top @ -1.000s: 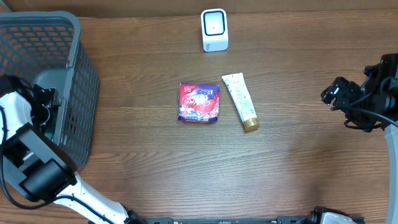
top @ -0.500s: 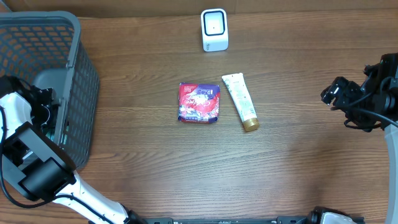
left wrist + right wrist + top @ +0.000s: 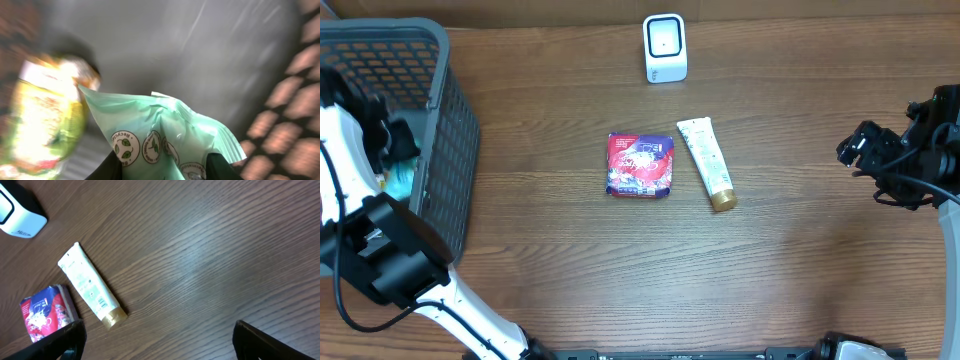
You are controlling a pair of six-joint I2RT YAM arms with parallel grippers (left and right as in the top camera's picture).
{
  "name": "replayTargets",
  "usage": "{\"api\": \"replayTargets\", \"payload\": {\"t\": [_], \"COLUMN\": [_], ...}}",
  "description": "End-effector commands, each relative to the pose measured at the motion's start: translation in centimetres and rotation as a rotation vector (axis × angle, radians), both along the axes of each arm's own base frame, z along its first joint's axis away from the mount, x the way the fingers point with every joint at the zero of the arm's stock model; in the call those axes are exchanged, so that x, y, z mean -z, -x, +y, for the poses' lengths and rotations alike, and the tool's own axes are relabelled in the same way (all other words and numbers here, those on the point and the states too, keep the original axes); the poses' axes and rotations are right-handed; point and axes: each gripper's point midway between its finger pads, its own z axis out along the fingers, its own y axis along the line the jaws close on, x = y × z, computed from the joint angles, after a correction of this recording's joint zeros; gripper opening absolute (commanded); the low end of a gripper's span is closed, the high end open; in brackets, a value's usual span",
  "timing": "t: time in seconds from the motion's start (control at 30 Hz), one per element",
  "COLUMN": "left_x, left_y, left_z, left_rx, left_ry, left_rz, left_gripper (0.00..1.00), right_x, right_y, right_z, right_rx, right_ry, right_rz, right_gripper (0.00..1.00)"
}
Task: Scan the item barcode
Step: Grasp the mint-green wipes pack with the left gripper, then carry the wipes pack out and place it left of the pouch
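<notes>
Clamping one green packet [image 3: 160,130] by its 6 o'clock edge, the left gripper [image 3: 165,170] sits inside the basket [image 3: 440,100], one yellow packet [image 3: 45,120] at 9 o'clock. Outside lie one tube [image 3: 706,163], one red packet [image 3: 641,165], one scanner [image 3: 665,47]; the right gripper [image 3: 157,340] gapes.

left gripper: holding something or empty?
Holding. In the left wrist view the left gripper is clamped on a green packet, a finger on each side, with the basket mesh behind it.
</notes>
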Motion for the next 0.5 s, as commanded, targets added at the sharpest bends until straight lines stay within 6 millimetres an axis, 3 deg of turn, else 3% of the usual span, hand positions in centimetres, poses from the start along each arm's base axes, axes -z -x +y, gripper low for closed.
{"api": "replayTargets", "payload": {"t": [0.0, 0.03, 0.07, 0.13, 0.17, 0.2, 0.27, 0.4, 0.47], "left_x": [-7.5, -10.8, -12.0, -16.4, -18.4, -22.1, -25.8, -31.9, -33.5], "left_y": [-3.0, -3.7, -3.9, -4.4, -4.4, -4.2, -3.4, -0.8, 0.3], "left_z": [-1.2, -2.3, -2.8, -4.9, -5.8, -7.6, -9.3, -13.8, -16.1], "left_rx": [-0.039, -0.021, -0.011, 0.03, 0.048, 0.08, 0.099, 0.148, 0.153], "left_ry": [-0.052, -0.078, -0.087, -0.123, -0.143, -0.185, -0.237, -0.273, -0.233], "left_rz": [-0.161, -0.219, -0.241, -0.325, -0.366, -0.449, -0.534, -0.693, -0.748], "left_gripper": [0.12, 0.12, 0.11, 0.06, 0.05, 0.04, 0.04, 0.04, 0.04], "right_x": [-0.9, -0.9, -0.9, -0.9, -0.9, -0.9, -0.8, -0.8, -0.8], "right_y": [-0.3, -0.3, -0.3, -0.3, -0.3, -0.3, -0.2, -0.2, -0.2], "right_z": [0.0, 0.0, 0.0, 0.0, 0.0, 0.0, 0.0, 0.0, 0.0], "right_rx": [-0.004, -0.004, -0.004, -0.004, -0.004, -0.004, -0.004, -0.004, -0.004], "right_ry": [0.0, 0.0, 0.001, 0.001, 0.0, 0.0, -0.001, -0.001, -0.001], "right_rz": [-0.03, -0.029, -0.029, -0.029, -0.029, -0.027, -0.024, -0.022, -0.023], "right_gripper": [0.94, 0.94, 0.94, 0.94, 0.94, 0.94, 0.94, 0.94, 0.94]}}
